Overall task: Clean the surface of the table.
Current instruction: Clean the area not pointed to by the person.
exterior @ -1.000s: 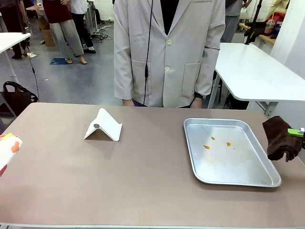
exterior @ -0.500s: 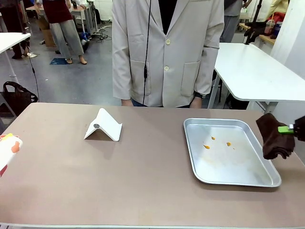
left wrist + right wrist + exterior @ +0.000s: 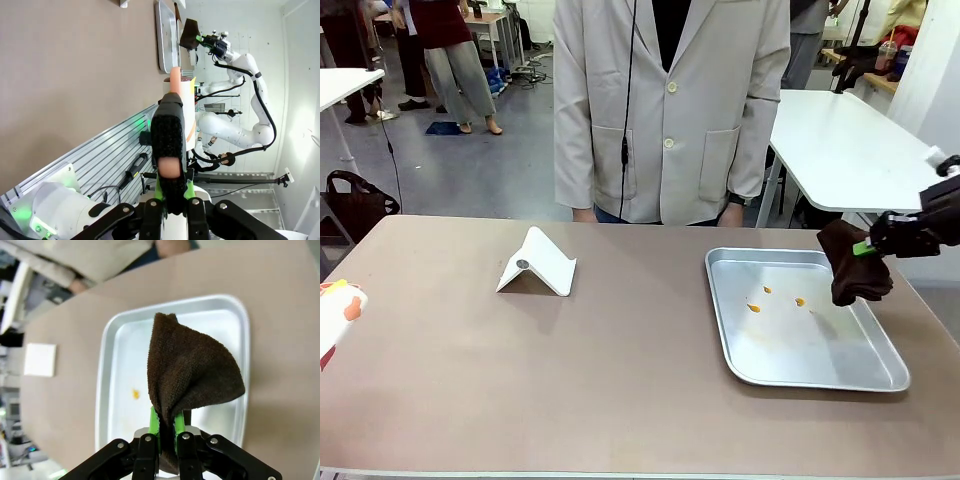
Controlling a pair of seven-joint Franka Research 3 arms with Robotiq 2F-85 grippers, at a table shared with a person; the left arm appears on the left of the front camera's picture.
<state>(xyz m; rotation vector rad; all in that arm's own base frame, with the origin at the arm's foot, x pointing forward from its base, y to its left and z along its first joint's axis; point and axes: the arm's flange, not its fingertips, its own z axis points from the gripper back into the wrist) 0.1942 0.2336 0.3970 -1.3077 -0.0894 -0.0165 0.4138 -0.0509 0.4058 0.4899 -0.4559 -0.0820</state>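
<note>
The table [image 3: 620, 380] has a brownish top. Above the far right corner of a silver tray [image 3: 880, 375] my right gripper [image 3: 868, 247] is shut on a dark brown cloth [image 3: 852, 268] that hangs from it. In the right wrist view the cloth [image 3: 192, 375] droops from the gripper [image 3: 166, 422] over the tray [image 3: 107, 350], which bears an orange spot [image 3: 135, 394]. My left gripper [image 3: 172, 100] is shut on a white and orange bottle-like thing [image 3: 186, 100], seen at the table's left edge [image 3: 338, 308].
A white folded stand [image 3: 535, 263] sits left of the middle. Small orange spots [image 3: 765, 298] lie in the tray. A person in a pale coat [image 3: 670, 110] stands at the far side. White tables stand behind at the right [image 3: 860, 150].
My right gripper has carried the brown cloth to the left, from beside the tray's right rim to over its far right corner. The left side has not moved.
</note>
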